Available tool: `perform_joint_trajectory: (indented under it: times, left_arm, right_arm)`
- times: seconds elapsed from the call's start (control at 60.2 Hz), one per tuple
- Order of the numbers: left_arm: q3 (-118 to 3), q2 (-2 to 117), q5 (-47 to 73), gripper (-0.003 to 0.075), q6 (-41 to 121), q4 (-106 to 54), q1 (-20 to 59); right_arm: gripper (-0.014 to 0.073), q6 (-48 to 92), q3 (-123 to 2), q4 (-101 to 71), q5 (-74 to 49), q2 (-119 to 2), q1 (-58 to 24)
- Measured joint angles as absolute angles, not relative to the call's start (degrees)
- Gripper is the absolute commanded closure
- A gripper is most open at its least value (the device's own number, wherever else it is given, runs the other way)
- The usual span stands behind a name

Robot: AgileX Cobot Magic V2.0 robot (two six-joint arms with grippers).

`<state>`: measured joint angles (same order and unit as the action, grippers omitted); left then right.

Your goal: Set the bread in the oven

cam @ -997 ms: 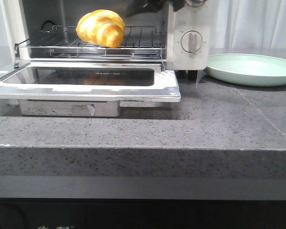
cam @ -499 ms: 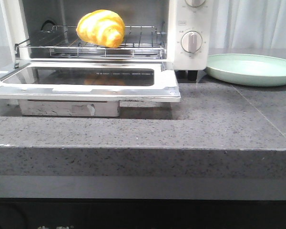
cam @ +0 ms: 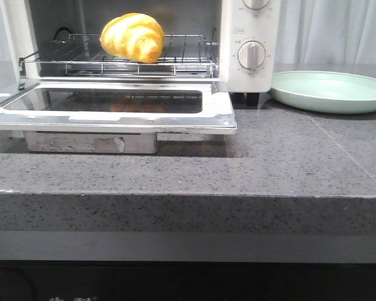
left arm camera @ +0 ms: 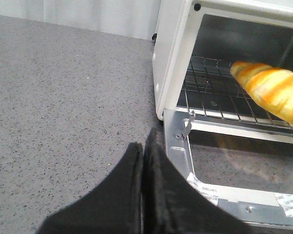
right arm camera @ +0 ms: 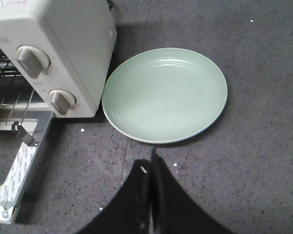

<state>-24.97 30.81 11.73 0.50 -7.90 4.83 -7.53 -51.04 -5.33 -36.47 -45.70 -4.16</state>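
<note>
Striped bread (cam: 133, 37) laid on the wire rack (cam: 175, 59) inside the open toaster oven (cam: 247, 37) (door dropped flat), left gripper (left arm camera: 143, 153) and right gripper (right arm camera: 151, 168) seemingly pressed closed, pale green plate (cam: 329, 91) set beside the oven.

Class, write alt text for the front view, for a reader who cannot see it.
A golden striped bread sits on the wire rack inside a white oven whose glass door lies open. A pale green plate rests on the grey counter beside it.

Even, soft light throughout, no harsh glare. The bread (cam: 132, 37) shines glossy, its reflection faint on the glass door (cam: 106, 101). Both wrist views blur at the near dark fingers (left arm camera: 141, 195).
</note>
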Motion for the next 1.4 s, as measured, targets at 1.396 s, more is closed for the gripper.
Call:
perform_joint_trajectory:
  times: [1.396]
  left_arm:
    - [-10.6, 13.9, 10.5, 0.0741, 0.5, -5.3, 4.5]
  right_arm:
    - [0.0610, -7.5, -26.6, -5.1, -26.0, -19.4, -4.1]
